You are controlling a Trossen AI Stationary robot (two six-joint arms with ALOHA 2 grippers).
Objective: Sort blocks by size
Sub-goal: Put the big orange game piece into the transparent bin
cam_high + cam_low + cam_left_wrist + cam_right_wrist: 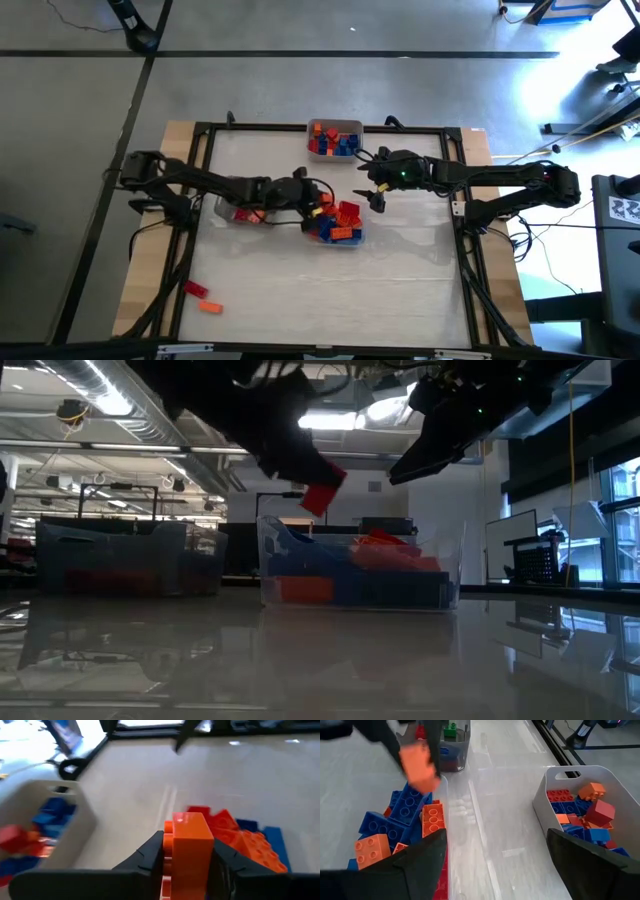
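My table (400, 290) is a pale, glossy top inside a dark frame. One opaque and two clear trays sit directly on it: one of blocks at the far edge (334, 139), one in the middle (336, 232), and one to its left (240, 211) under my left arm. Two loose bricks, one red (194, 290) and one orange (209, 307), lie near the front left corner, on the pale top.

**Plenty out of sight here**

Low view: both arms are dark shapes against the ceiling lights, and the right gripper (440, 445) shows no finger detail. The left tray (125, 557) is murky, its contents unreadable. From above, the left gripper (318, 205) blurs into the blocks (340, 222) beneath it. In the left wrist view, the orange block (192, 852) runs off the frame's bottom edge.
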